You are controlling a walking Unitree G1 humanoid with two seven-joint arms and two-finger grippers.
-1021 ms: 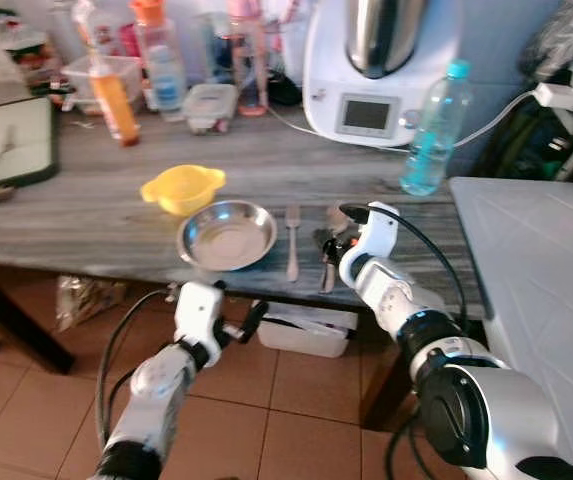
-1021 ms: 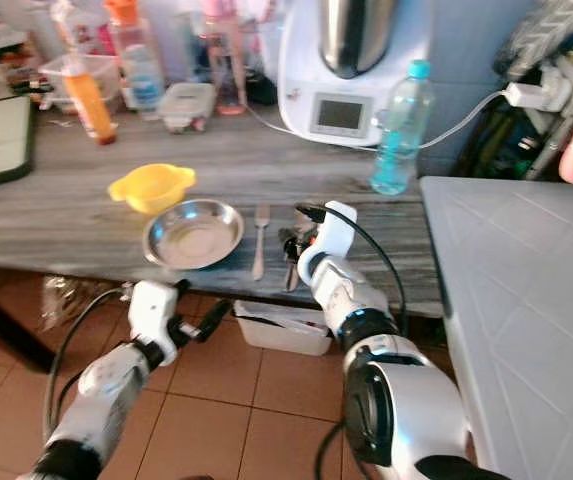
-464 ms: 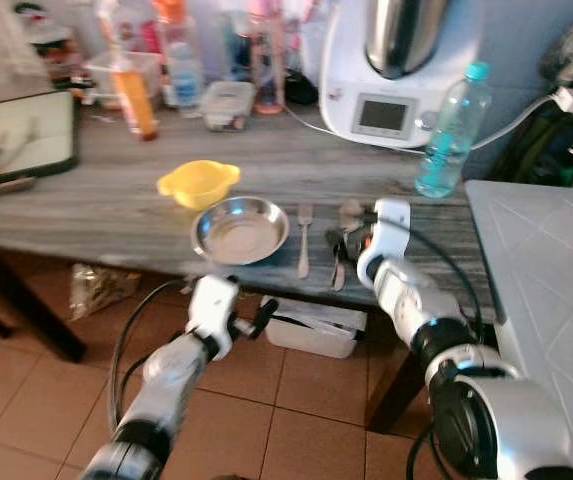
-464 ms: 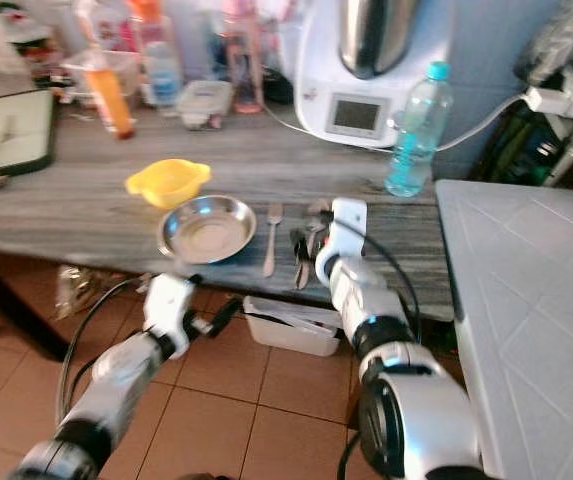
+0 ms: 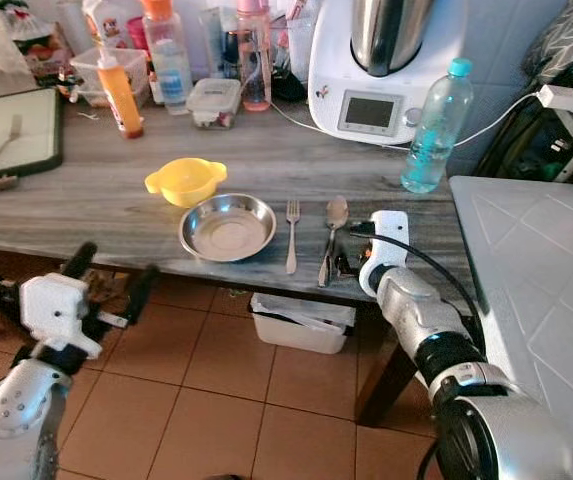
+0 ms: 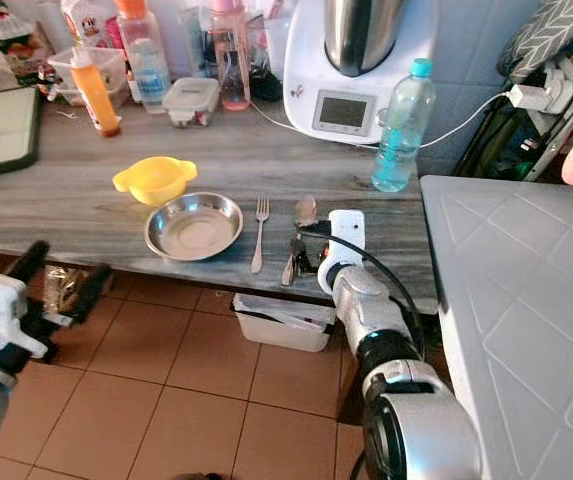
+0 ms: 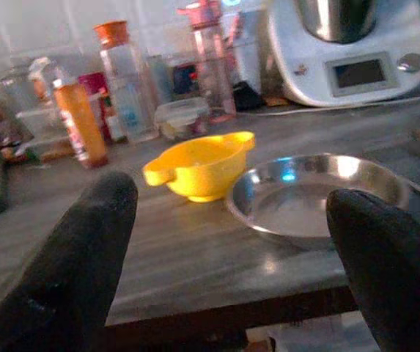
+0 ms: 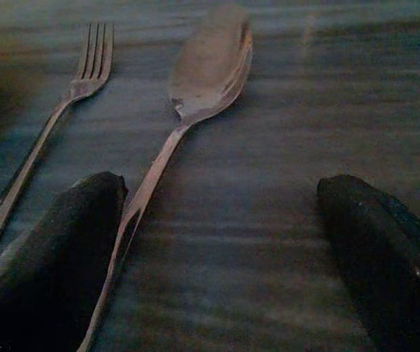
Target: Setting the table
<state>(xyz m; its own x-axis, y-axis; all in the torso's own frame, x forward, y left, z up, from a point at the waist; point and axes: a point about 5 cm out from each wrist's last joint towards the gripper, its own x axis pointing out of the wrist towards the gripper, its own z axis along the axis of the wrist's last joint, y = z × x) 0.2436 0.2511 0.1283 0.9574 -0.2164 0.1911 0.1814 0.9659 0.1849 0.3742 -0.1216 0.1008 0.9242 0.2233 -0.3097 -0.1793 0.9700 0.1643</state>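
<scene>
Right hand (image 5: 348,262) gapes beside spoon (image 5: 332,226), fork (image 5: 292,232), steel bowl (image 5: 227,226); left hand (image 5: 108,280) gapes off-table

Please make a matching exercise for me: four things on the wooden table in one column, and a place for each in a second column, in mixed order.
Things:
1. fork
2. yellow bowl
3. spoon
4. water bottle

Places:
A. beside the white kitchen machine
B. between the steel plate and the spoon
C. just behind the steel plate
D. beside the open right claw

Pairs: 1-B, 2-C, 3-D, 4-A
</scene>
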